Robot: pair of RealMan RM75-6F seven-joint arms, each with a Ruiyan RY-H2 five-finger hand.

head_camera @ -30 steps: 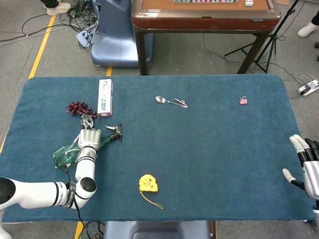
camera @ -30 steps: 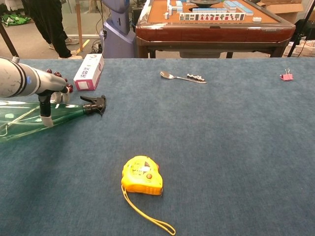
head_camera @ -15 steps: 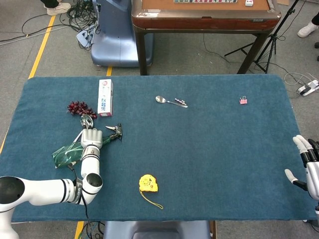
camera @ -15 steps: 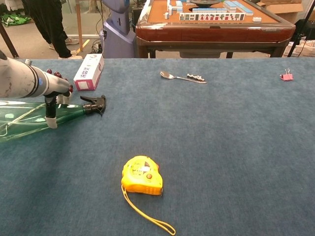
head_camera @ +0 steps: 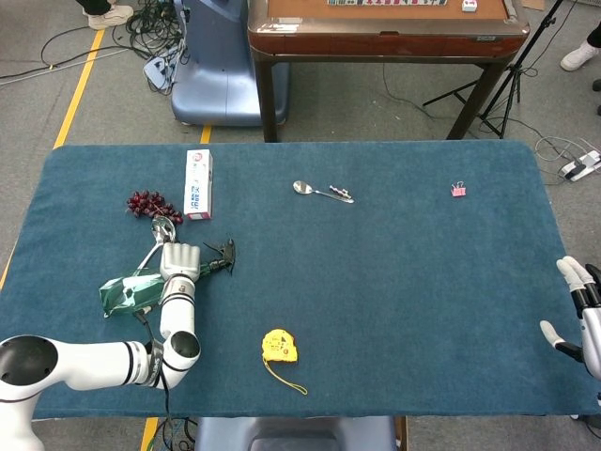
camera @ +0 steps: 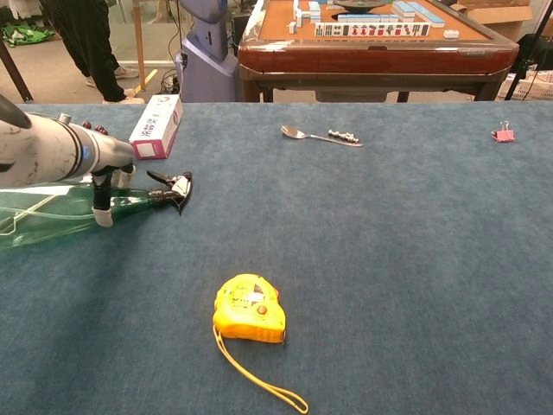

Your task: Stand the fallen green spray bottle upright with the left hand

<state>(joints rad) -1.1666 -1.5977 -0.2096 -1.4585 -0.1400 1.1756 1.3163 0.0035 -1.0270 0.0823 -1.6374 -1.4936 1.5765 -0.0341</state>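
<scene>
green spray bottle (camera: 60,210) on its side at table's left edge, black trigger nozzle (camera: 173,189) pointing right toward table centre, clear green body running left out of chest view. In head view bottle (head_camera: 127,290) lies slanted, base toward near-left, nozzle up-right. Not upright yet

left hand (head_camera: 179,260) lies over bottle's neck end, fingers (camera: 103,201) reaching down across bottle body, fingertip touching it in chest view; palm-down, fingers side by side in head view. Real grip or just resting on it: cannot tell. Left forearm comes in from near-left table edge

right hand (head_camera: 584,305) at far right table edge, well apart from everything, fingers spread and straight, holding nothing

Just beyond left hand: metal spoon (head_camera: 160,231) partly hidden by fingers, dark red grapes (head_camera: 152,203), white and pink box (head_camera: 197,184) lying flat beside grapes. Box (camera: 156,126) also shows in chest view

yellow tape measure (camera: 251,309) near front centre, its strap trailing toward near edge. Second spoon (camera: 294,132) at back centre with small beaded thing (camera: 346,137) touching its handle end. pink binder clip (camera: 502,133) back right

All on blue cloth table (head_camera: 394,282)
</scene>
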